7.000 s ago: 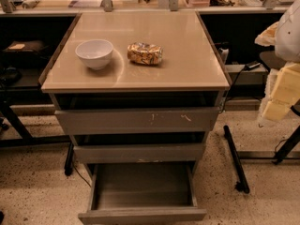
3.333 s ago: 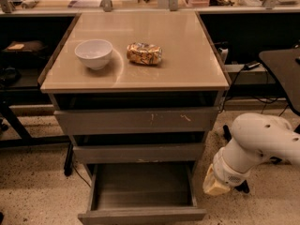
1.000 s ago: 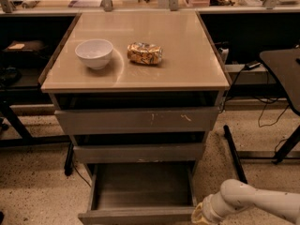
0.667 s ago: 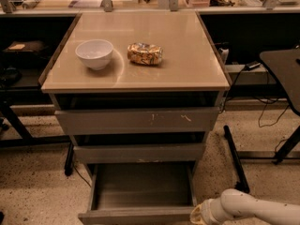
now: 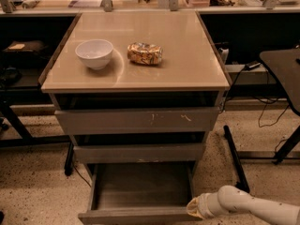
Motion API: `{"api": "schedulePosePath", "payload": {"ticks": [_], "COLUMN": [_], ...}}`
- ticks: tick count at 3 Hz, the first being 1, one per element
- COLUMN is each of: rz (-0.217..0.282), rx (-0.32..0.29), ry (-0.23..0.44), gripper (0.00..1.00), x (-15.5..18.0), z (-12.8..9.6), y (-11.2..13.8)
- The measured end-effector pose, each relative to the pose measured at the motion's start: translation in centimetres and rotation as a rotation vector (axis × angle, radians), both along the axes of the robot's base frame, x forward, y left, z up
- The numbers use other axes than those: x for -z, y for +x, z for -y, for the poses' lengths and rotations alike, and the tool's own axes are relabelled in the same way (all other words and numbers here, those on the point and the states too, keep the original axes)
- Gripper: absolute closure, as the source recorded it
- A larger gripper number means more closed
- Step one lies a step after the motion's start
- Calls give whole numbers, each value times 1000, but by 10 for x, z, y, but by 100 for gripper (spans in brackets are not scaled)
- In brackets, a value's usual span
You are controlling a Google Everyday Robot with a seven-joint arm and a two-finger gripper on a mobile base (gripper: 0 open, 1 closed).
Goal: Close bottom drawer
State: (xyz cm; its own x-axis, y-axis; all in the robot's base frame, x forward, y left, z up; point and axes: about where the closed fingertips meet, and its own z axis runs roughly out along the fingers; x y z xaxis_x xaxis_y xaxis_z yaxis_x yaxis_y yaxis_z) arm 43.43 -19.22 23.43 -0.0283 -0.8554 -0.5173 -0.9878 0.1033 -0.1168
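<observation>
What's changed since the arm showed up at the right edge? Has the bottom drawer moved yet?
The arm came down from the upper right, past the cabinet, and the gripper now sits at the front right corner of the bottom drawer, edging left. Nothing taken hold of. The drawer is still open as before; bowl and snack packet unmoved.

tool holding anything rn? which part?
Cannot tell. The tool sits by the right front corner of the open bottom drawer; whether it grips the drawer front or is only next to it isn't visible.
</observation>
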Motion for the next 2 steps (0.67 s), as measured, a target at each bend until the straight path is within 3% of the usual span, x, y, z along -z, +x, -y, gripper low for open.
{"api": "schedulePosePath", "payload": {"ticks": [2], "rz": [-39], "rx": [-14], "ry": [11], "gripper": [100], "x": [25], "z": [-12], "y": [3]}}
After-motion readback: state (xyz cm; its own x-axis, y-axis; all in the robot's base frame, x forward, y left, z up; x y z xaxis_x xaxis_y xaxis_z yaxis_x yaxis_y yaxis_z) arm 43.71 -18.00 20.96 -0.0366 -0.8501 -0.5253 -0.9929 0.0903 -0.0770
